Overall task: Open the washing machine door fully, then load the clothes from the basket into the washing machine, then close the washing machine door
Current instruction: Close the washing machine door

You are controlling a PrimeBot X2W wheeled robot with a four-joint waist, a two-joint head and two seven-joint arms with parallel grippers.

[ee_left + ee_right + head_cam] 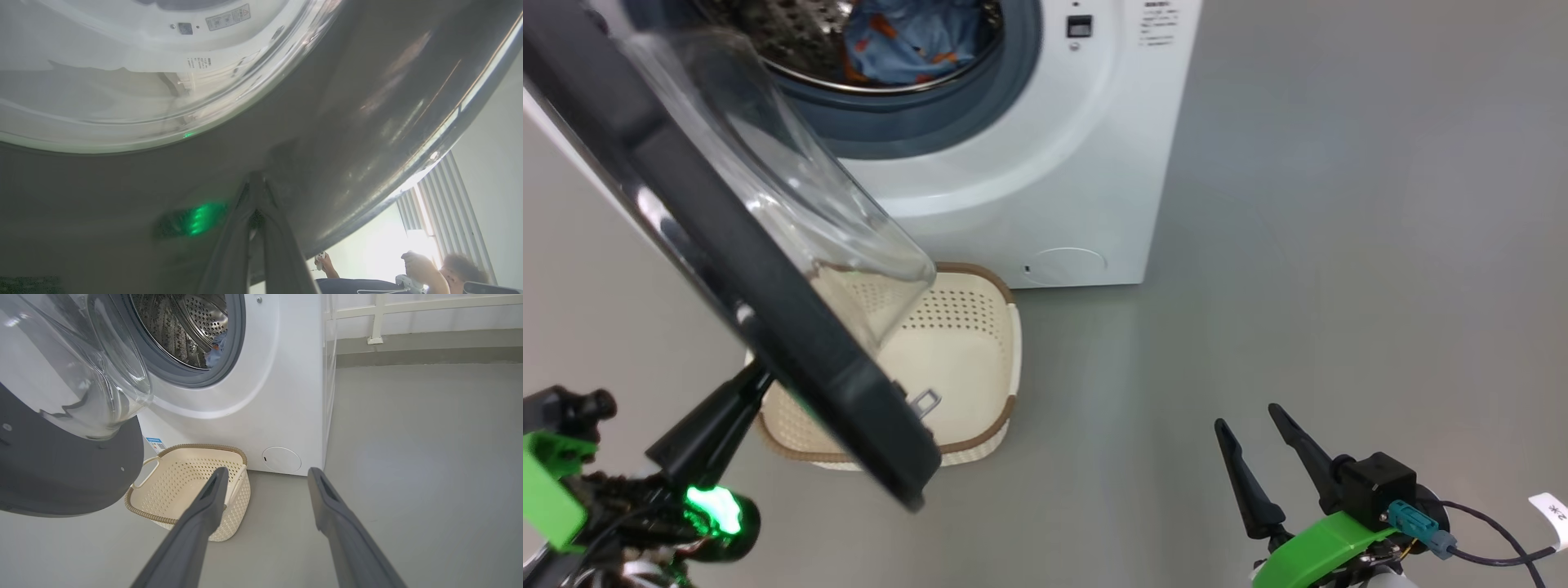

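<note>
Step now: closing the washing machine door (727, 269), by the look of it, with loading seemingly done.
Door look: wide shiny black ring with a clear glass bowl (792, 180) bulging from the middle, and a small metal catch (925, 400) on the inner edge.
Door place: hangs open, swung out to the left of the round hole, tilted over the basket (968, 327).
Left gripper (255, 181): pinched together, holding nothing, with tips pressed against the outer black face of the door, low on the ring.
Next move: most likely a slow, steady push on the ring toward the washing machine (1054, 163), right up to the click of the catch. Needs care against slipping on the shiny face.
Clothes (907, 41): light blue with orange bits. Lie inside the steel drum (179, 326), behind the grey rubber ring (988, 114).
Basket: cream with little holes and a brown rim. Looks empty. Sits on the floor (1339, 245), right at the foot of the machine's front, partly under the open door.
Round hatch (1063, 265): low on the machine's front, near its bottom right corner, just beside the basket.
Right gripper (1248, 420): fingers wide apart, holding nothing. Hovers over bare floor, well to the right of the basket.
Person (425, 271): seen past the door's edge in the left wrist view, hands around small white things.
</note>
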